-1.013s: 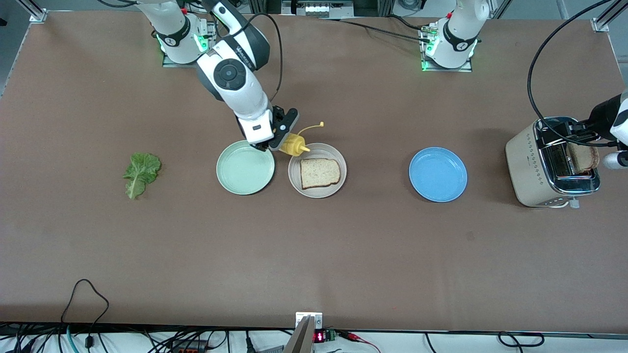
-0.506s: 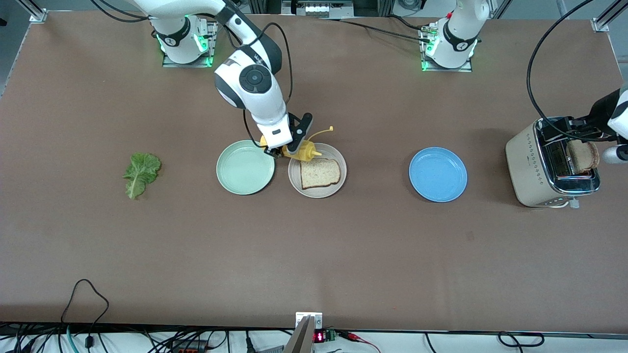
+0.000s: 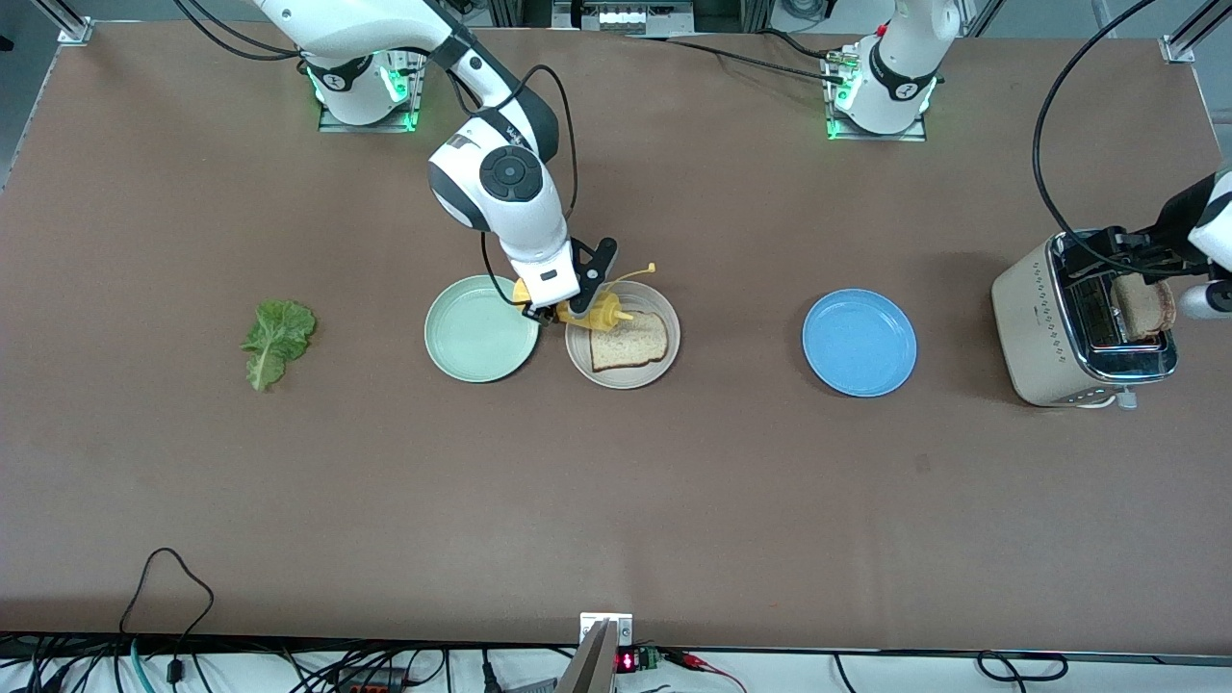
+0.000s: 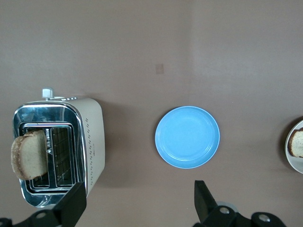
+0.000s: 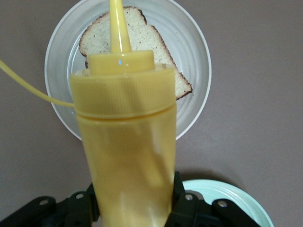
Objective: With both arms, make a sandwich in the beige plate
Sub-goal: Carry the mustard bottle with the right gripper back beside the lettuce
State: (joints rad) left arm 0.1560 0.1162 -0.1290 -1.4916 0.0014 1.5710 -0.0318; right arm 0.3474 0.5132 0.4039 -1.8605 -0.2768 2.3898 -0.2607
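My right tool [image 3: 561, 310] is squeezing the yellow mustard bottle [image 5: 125, 142] over the beige plate's [image 3: 577, 361] edge, above the bread [image 3: 630, 342]. My left tool [image 4: 137, 208] is hanging wide apart over the toaster [image 3: 1044, 327].

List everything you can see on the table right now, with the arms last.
bread slice: 1, light brown, on the beige plate
beige plate: 1, between mint-green and blue plates
mustard bottle: 1, yellow, tilted over the bread
mint-green plate: 1, beside the beige plate
blue plate: 1, toward the toaster
lettuce leaf: 1, green, right arm's end
toaster: 1, cream, left arm's end
toast: 1, brown, in toaster slot
right gripper: black, shut on mustard bottle
left gripper: black, open above the toaster
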